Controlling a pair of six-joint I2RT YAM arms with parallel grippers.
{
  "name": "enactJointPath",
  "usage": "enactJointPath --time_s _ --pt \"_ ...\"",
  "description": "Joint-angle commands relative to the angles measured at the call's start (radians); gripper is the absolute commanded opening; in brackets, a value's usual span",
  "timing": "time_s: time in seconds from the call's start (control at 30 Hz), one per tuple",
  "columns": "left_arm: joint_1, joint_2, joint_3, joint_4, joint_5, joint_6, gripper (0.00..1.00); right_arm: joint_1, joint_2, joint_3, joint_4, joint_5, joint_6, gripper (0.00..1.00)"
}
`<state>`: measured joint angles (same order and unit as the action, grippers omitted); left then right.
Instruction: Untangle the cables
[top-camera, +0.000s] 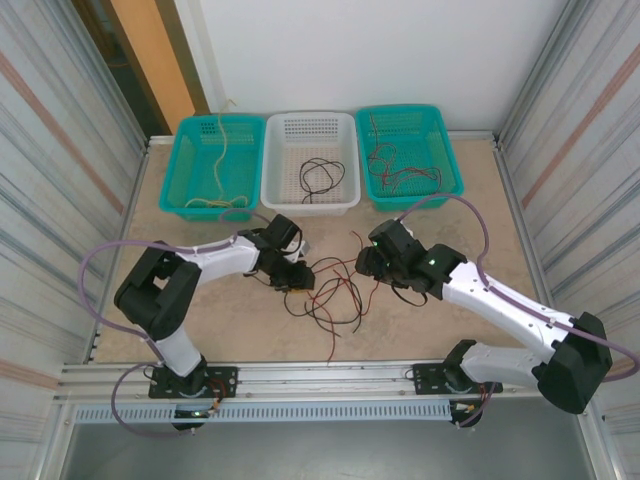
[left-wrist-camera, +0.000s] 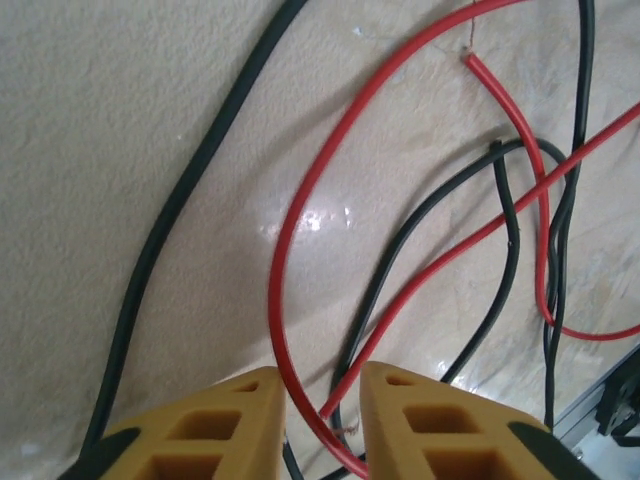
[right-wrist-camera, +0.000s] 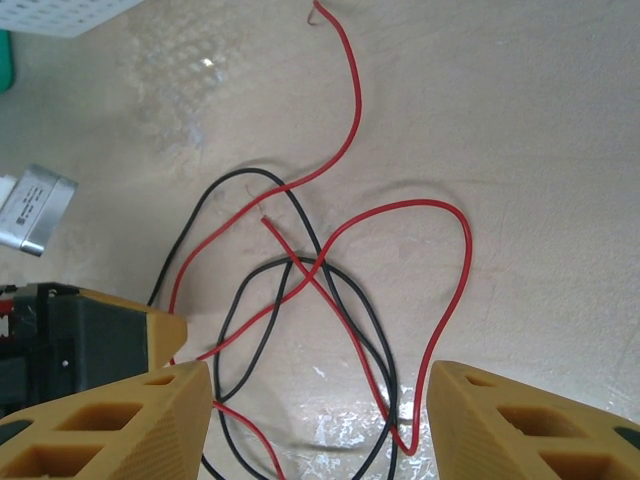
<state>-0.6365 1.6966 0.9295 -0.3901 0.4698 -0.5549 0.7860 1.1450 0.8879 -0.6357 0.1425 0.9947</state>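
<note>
**Left gripper (left-wrist-camera: 322, 375) takes a red cable (left-wrist-camera: 274, 300) out of the knot**
The cables (top-camera: 335, 290) lie as a loose red and black knot on the table (top-camera: 400, 335), between the two arms. The left fingers stand close together around the red cable; whether they really pinch it, I cannot tell. The right gripper (right-wrist-camera: 320, 370) hangs over the knot with fingers wide apart, holding nothing. I think it is best to close on the red one alone, leave the black cable (left-wrist-camera: 170, 220) outside the fingers, and pull slowly sideways while the right gripper pins the rest.
</note>
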Motion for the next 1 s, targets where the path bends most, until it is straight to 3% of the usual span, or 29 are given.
enactJointPath --time_s 0.0,0.1,0.23,0.63,0.97 --pt "-0.007 -0.022 0.030 0.018 -0.011 0.019 0.17 0.008 -0.016 0.026 -0.039 0.039 0.025 0.58" --pt "-0.006 -0.038 0.024 0.046 -0.016 0.027 0.13 -0.002 -0.021 0.033 -0.048 0.045 0.039 0.58" --pt "-0.006 -0.023 0.019 0.086 0.021 0.023 0.00 -0.002 -0.030 0.063 -0.067 0.061 0.044 0.58" --pt "-0.042 -0.374 0.025 0.166 -0.050 0.111 0.00 0.004 -0.130 0.047 0.086 -0.021 -0.022 0.61" --pt "-0.064 -0.521 0.050 0.209 -0.023 0.186 0.00 -0.004 -0.136 0.180 0.136 -0.094 -0.085 0.69"
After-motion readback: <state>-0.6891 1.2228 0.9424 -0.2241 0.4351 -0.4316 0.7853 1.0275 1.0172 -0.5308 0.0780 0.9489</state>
